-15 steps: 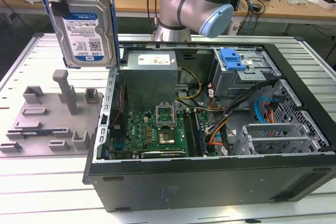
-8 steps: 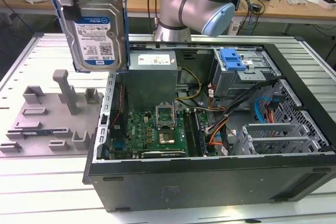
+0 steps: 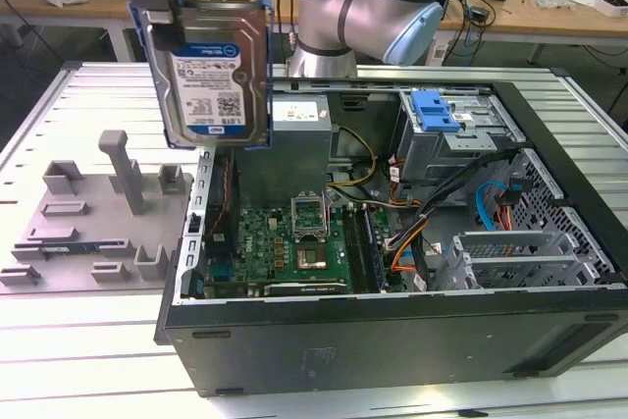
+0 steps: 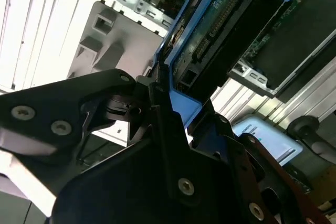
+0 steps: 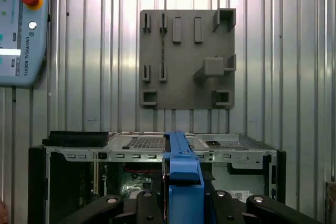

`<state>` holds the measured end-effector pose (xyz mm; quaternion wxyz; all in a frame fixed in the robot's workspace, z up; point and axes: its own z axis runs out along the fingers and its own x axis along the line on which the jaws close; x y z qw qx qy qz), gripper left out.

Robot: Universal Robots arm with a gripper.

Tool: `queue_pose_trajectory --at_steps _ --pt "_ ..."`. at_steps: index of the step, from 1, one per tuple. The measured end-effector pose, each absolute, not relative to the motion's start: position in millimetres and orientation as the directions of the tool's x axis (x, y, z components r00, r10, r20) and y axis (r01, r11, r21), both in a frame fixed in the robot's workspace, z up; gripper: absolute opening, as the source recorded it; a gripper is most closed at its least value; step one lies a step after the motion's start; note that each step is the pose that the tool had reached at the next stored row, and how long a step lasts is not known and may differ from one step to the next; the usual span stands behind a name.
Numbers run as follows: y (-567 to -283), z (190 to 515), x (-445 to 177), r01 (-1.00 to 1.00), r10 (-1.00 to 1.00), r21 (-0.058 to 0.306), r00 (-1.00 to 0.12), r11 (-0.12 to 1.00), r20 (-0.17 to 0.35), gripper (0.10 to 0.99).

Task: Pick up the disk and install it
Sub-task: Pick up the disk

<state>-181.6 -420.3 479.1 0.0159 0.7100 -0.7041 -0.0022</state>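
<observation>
Nearest, the open computer case [image 3: 392, 340] is seen lying on the desk [image 3: 78, 360], with its motherboard [image 3: 294, 242] exposed. Above the case wall at the exterior view's left, the disk [image 3: 211, 71] is held aloft, upright, label facing out, its top edge clamped by the closed gripper [image 3: 162, 12]. Further back, the power supply [image 3: 299, 125] and the blue-latched drive cage [image 3: 442, 134] are seen, then the arm [image 3: 368, 12].
</observation>
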Motion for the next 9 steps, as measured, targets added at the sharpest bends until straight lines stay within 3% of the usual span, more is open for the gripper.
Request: queue_pose_trajectory --at_steps 9 --pt "-440.7 479.2 -150.1 -1.000 -1.000 0.026 0.008 -0.008 0.020 0.369"
